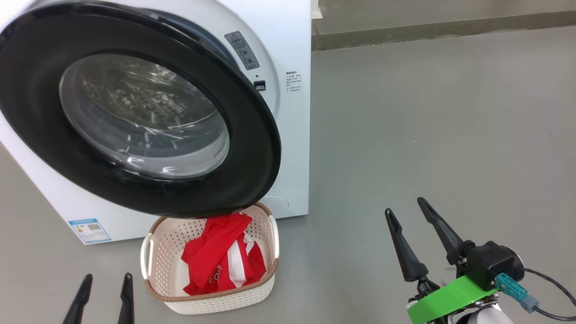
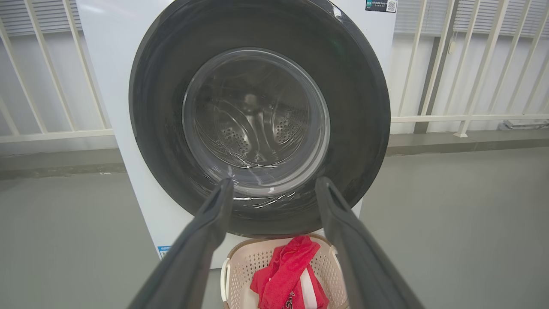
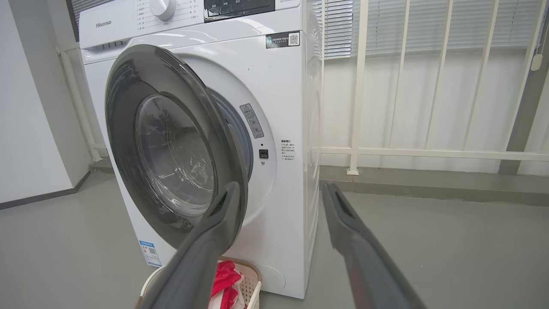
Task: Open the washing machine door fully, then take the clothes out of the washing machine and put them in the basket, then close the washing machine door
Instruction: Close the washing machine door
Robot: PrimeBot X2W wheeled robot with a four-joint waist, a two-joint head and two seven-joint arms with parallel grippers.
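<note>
The washing machine door [image 1: 252,148] stands half open in front of the washing machine [image 1: 288,40]. The clothes [image 1: 220,256] lie in the basket [image 1: 211,298] at the machine's foot. The left gripper [image 1: 107,276] and the right gripper [image 1: 405,207] point toward the machine, jaws wide apart and holding nothing.

glossy door rim [image 1: 252,148], perforated plastic basket [image 1: 166,265]

a grey floor [image 1: 427,135] runs to a white railing [image 3: 429,153] backed by slatted blinds [image 3: 429,25].
</note>
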